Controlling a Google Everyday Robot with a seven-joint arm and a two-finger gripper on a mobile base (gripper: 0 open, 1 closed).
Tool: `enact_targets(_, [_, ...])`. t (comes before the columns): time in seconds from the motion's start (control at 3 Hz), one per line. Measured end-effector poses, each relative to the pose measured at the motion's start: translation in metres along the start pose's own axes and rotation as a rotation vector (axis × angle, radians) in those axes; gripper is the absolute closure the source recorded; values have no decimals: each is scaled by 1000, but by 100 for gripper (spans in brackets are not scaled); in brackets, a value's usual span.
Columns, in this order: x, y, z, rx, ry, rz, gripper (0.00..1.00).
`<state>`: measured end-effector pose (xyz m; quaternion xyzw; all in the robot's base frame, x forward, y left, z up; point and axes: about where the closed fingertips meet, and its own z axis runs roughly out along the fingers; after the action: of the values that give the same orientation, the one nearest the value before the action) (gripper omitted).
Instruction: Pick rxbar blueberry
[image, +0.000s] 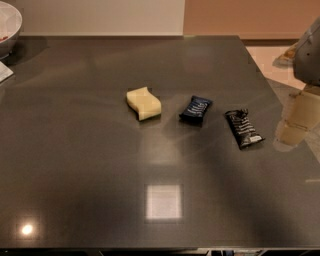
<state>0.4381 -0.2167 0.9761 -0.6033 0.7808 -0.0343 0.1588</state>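
The rxbar blueberry (196, 109) is a small dark navy wrapper with pale lettering. It lies flat near the middle of the dark grey table (100, 175), between a sponge and a black bar. My gripper (295, 122) hangs at the right edge of the camera view, over the table's right side. It is well to the right of the rxbar, beyond the black bar, and holds nothing that I can see.
A pale yellow wavy sponge (144, 103) lies left of the rxbar. A longer crinkled black bar wrapper (243, 128) lies to its right. A white bowl (7, 25) stands at the far left corner, with a paper edge (4, 72) below it.
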Motion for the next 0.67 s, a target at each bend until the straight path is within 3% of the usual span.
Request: enact_targets(0.67, [-1, -1, 1, -4, 0, 0, 0])
